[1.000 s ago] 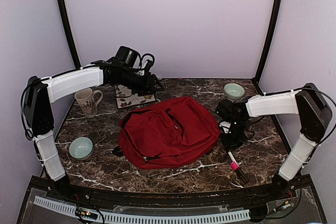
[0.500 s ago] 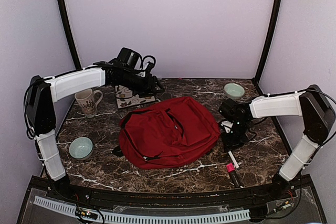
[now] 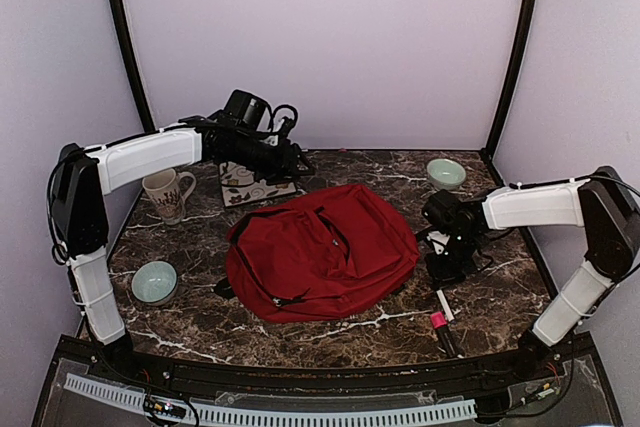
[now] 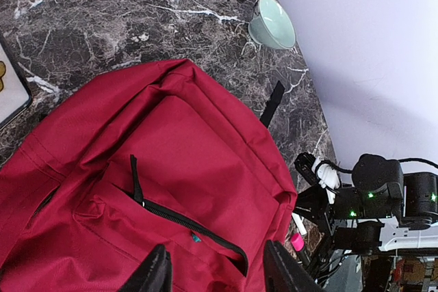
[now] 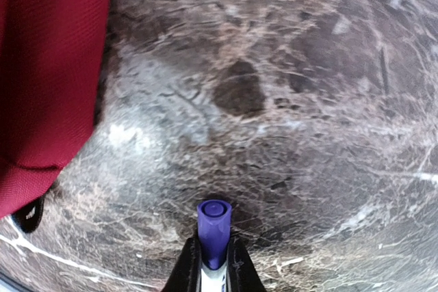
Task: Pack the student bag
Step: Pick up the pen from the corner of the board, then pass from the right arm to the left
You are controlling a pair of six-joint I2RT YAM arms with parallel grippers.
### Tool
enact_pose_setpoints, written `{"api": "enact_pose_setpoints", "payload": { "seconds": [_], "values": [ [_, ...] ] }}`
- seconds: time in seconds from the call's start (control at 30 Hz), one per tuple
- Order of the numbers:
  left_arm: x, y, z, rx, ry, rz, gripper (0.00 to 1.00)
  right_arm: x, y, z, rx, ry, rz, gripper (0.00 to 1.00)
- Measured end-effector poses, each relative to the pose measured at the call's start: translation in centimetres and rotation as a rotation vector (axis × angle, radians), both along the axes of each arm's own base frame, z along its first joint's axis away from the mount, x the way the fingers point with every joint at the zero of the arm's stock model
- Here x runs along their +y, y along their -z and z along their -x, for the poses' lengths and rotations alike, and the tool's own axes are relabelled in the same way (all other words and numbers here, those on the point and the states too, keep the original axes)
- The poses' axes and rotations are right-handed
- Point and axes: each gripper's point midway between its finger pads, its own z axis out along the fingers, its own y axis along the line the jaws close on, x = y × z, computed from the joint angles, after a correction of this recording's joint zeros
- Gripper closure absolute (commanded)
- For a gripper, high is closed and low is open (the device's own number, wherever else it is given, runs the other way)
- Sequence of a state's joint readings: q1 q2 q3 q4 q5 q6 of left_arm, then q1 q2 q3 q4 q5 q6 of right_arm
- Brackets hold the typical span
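Note:
The student bag [image 3: 320, 252] is a dark-red backpack lying flat mid-table. In the left wrist view the bag [image 4: 171, 148] fills the lower left of the frame, its front pocket zip [image 4: 185, 222] partly open. My left gripper [image 3: 292, 160] hovers above the table behind the bag's far left corner; its fingers [image 4: 155, 275] stand part open and empty. My right gripper [image 3: 446, 265] is low, just right of the bag, shut on a white marker with a purple cap [image 5: 213, 227] that points up. The bag's edge [image 5: 48, 66] shows to the left.
A pink-capped marker [image 3: 440, 313] lies on the table in front of the right gripper. A patterned book [image 3: 250, 187] and a mug [image 3: 165, 194] are at back left. One pale green bowl [image 3: 154, 282] sits front left, another [image 3: 445, 172] back right.
The right arm has shifted slightly to the right with the purple-capped marker in its grip. The pink-capped marker has turned a little on the table. The left arm has barely moved.

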State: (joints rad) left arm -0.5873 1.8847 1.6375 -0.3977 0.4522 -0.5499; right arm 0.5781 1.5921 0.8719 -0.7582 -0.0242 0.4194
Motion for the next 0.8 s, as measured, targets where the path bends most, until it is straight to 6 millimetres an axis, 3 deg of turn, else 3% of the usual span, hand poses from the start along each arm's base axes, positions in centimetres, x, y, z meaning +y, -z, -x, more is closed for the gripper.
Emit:
{"api": "enact_pose_setpoints", "payload": {
  "seconds": [0.37, 0.53, 0.8],
  "values": [
    [0.0, 0.0, 0.0, 0.002, -0.002, 0.0, 0.52, -0.1, -0.1, -0.2, -0.008, -0.037, 0.007, 1.0],
    [0.0, 0.0, 0.0, 0.002, -0.005, -0.001, 0.52, -0.2, -0.7, -1.1, -0.043, -0.046, 0.024, 1.0],
    [0.0, 0.0, -0.1, 0.002, -0.011, 0.003, 0.52, 0.6, -5.3, -4.9, -0.198, -0.044, 0.02, 1.0]
  ]
}}
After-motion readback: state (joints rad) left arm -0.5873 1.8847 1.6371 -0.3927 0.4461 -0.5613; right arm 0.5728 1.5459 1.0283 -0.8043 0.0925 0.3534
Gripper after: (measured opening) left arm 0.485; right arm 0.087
